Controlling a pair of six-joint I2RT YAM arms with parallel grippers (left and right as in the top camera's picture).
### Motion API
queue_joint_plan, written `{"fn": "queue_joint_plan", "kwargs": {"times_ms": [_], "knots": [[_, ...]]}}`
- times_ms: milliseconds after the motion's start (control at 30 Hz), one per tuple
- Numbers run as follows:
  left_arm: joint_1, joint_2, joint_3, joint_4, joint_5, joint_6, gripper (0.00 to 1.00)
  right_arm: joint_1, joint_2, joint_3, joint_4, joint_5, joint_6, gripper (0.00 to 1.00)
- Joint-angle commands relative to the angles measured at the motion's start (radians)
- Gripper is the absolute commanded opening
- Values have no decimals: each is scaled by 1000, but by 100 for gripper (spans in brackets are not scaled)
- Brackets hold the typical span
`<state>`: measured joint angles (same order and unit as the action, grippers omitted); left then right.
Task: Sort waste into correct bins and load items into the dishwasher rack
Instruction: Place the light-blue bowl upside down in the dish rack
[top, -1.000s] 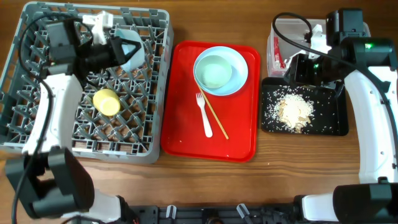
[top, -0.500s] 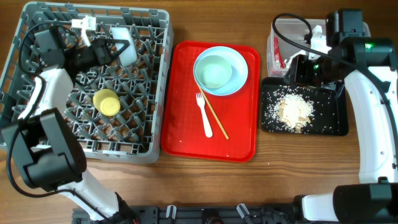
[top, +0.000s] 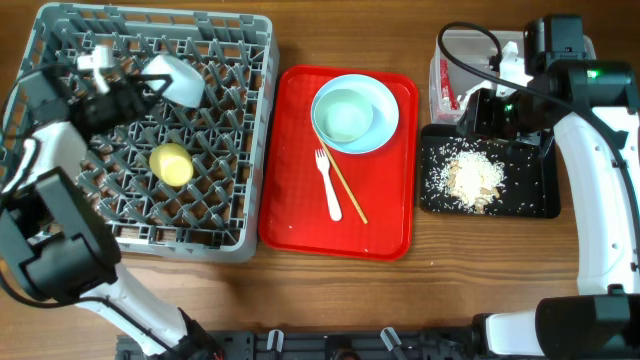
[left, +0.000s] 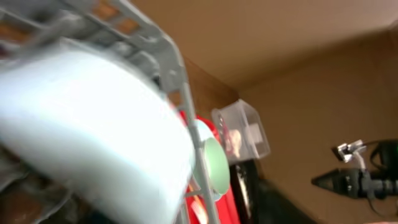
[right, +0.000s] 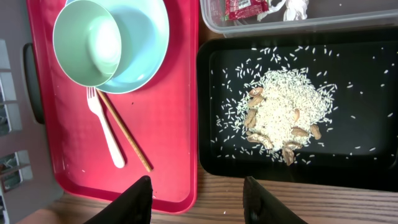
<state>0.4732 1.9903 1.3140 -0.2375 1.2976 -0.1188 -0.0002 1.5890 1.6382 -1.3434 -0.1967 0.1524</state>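
Observation:
A pale mint bowl (top: 175, 78) stands tilted among the pegs at the back of the grey dishwasher rack (top: 150, 14). My left gripper (top: 135, 86) is right beside its left edge. The bowl (left: 87, 124) fills the left part of the left wrist view as a blur and no fingers show there. A yellow cup (top: 172, 164) sits in the rack. On the red tray (top: 385, 235) lie a plate (top: 385, 112) with a second bowl (top: 347, 113) in it, a white fork (top: 328, 185) and a chopstick (top: 345, 185). My right gripper (right: 200, 205) hangs open and holds nothing, above the black tray's back edge.
The black tray (top: 535, 195) holds a heap of rice scraps (top: 472, 178). Behind it the clear tub (right: 348, 22) holds a red wrapper (right: 245, 7) and a white tissue (right: 295, 7). The right arm's cable (top: 470, 40) loops over the tub.
My left arm has drawn back to the left across the rack, and the pale bowl has shifted left with it. The right arm has not moved.

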Motion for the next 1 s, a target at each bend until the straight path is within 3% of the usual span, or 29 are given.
{"fn": "queue_joint_plan", "kwargs": {"times_ms": [0, 67, 167, 200, 233, 433, 600, 800, 833, 967], "knots": [[54, 13, 8, -27, -4, 6, 64, -1, -9, 16, -2, 17, 6, 47], [75, 11, 8, -45, -4, 7, 66, -1, -9, 16, -2, 17, 6, 47], [103, 5, 8, -64, -5, 7, 86, -1, -9, 16, -2, 17, 6, 47], [113, -1, 8, -68, -4, 6, 97, -1, -9, 16, -2, 17, 5, 47], [121, -8, 8, -71, -5, 7, 100, -1, -9, 16, -2, 17, 5, 48], [140, -111, 8, -109, -122, 7, 100, -2, -9, 16, -1, 50, 8, 48], [76, -248, 8, -179, -283, 7, 100, -15, -9, 16, 8, 92, 64, 49], [-187, -372, 8, -260, -626, 8, 100, -75, -9, 16, 26, 64, 112, 58], [-289, -379, 8, -264, -726, 8, 100, -93, -9, 16, 24, 57, 111, 58], [-525, -367, 8, -246, -869, 8, 100, -126, -9, 16, 21, 42, 110, 64]]}}
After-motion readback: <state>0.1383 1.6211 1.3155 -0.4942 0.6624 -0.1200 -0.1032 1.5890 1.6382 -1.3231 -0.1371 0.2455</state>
